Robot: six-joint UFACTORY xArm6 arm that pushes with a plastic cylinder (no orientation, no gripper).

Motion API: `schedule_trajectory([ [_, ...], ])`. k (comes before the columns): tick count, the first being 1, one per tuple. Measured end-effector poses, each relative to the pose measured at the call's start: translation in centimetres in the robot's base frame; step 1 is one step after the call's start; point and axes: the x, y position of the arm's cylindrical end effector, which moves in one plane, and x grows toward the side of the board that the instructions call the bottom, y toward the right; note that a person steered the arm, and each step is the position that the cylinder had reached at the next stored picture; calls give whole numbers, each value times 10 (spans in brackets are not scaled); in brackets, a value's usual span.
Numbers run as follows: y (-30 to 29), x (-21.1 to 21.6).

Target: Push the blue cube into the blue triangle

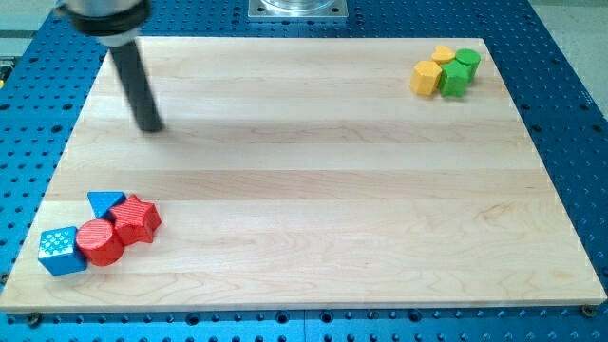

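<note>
The blue cube sits near the board's bottom-left corner, touching a red cylinder on its right. The blue triangle lies just above the red cylinder, touching a red star-shaped block. The cube and the triangle are apart, with the red cylinder between them. My tip rests on the board at the upper left, well above this cluster and touching no block.
At the top right stand a yellow hexagonal block, a second yellow block, a green cylinder and a green block, all bunched together. The wooden board lies on a blue perforated table.
</note>
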Motion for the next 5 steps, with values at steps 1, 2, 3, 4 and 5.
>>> schedule_trajectory([
  [1, -42, 12],
  [2, -46, 14],
  [3, -54, 30],
  [4, -67, 60],
  [5, -74, 69],
])
